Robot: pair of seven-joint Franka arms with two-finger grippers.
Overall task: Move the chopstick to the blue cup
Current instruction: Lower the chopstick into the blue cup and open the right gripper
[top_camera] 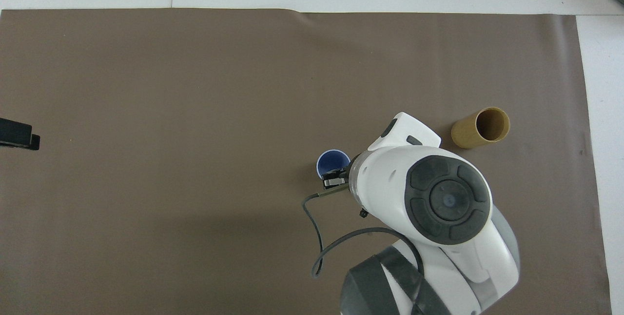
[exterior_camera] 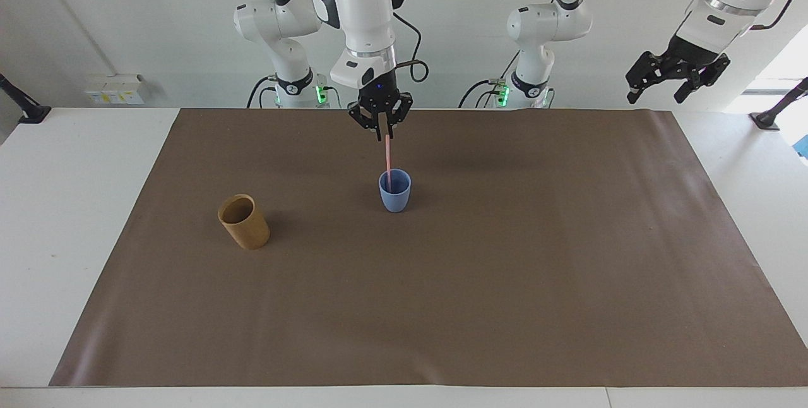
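Pale-pink chopstick (exterior_camera: 387,162) stands near upright with its lower end inside the blue cup (exterior_camera: 395,192), upper end at the fingertips of the right pincer (exterior_camera: 381,134), which hangs directly over the cup. Fingertips look close together around the stick's top, but cannot tell if they are clamped on it or just parted; links splay to the sides. Blue cup sits upright on the brown paper mat (exterior_camera: 505,282) covering the white table (exterior_camera: 63,218). In the overhead view the right arm's wrist hides most of the pincer, and only part of the blue cup (top_camera: 331,161) rim and inside shows; the stick is not visible there. Tan wooden cup (exterior_camera: 243,222) stands tilted-looking on the mat, well apart from the blue cup, toward the right arm's end of the table and farther from the robots than the blue cup. Left pincer (exterior_camera: 674,84) waits raised, well apart from the blue cup at the left arm's end of the table, fingers wide apart, holding nothing.
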